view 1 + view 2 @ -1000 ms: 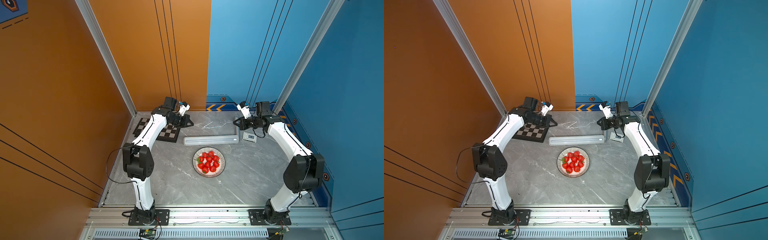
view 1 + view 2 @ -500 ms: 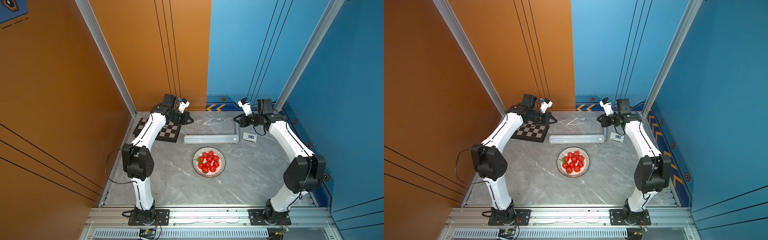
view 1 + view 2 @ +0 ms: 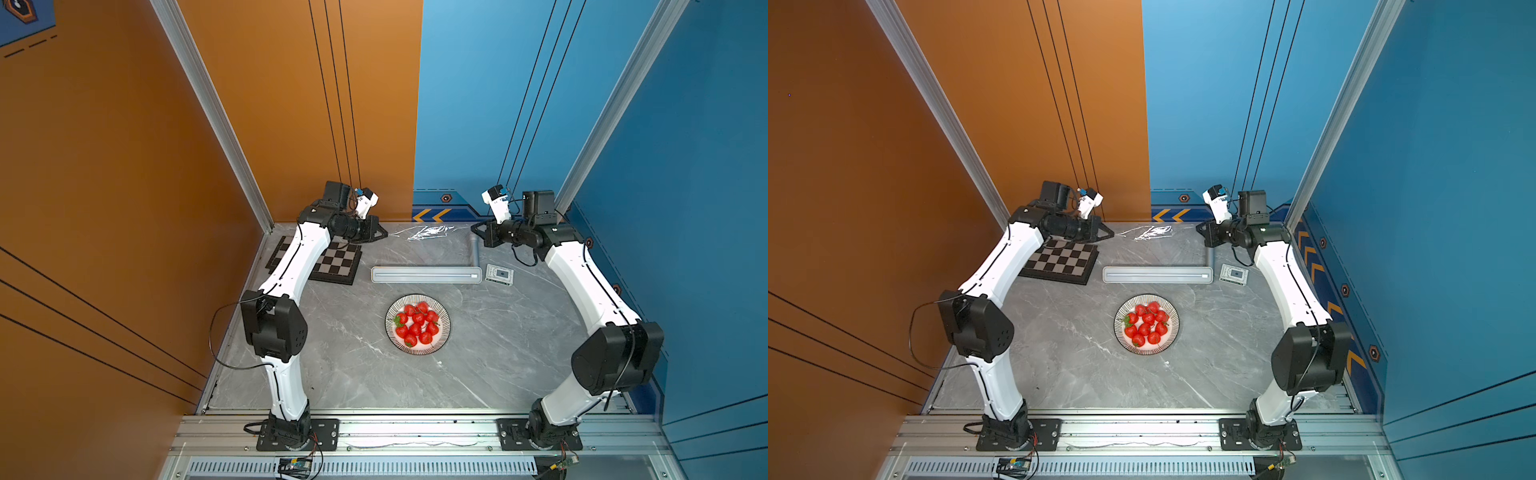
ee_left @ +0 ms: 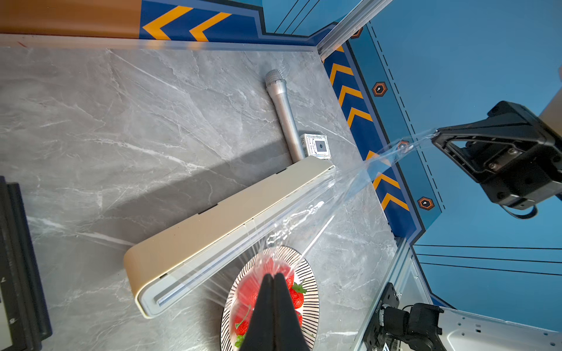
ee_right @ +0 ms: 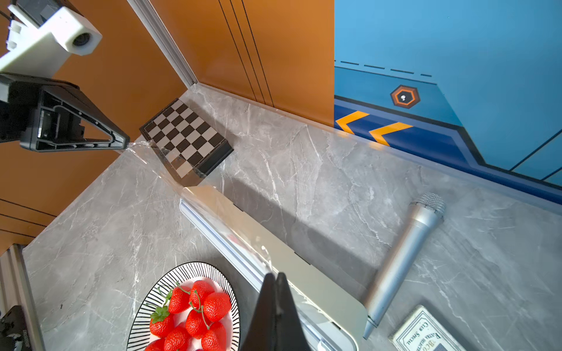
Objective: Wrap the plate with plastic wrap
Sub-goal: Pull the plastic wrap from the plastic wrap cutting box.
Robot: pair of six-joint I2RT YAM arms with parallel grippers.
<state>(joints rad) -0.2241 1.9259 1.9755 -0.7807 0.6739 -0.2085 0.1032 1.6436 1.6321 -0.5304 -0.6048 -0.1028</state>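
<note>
left pincer [image 3: 385, 236] and right pincer [image 3: 473, 228], raised above the grey table [image 3: 332, 374], tips facing each other. each has its jaws pressed together on one corner of the plastic wrap [image 3: 428, 232]. the glossy film spans the gap between the two tips and, in the wrist views, slopes down from them toward the slot of its box [image 3: 426, 275]. the box lies flat below the pincers, on the arm-base side, parallel to the line joining the tips. the plate [image 3: 448, 324] of strawberries [image 3: 417, 324] rests beyond the box from the pincers, about midway between them sideways, well apart from both tips and not yet wrapped. a chessboard [image 3: 336, 262] lies under the left pincer. a microphone [image 5: 404, 258] lies beneath the right pincer, with a card pack [image 3: 500, 274] just beside it.
</note>
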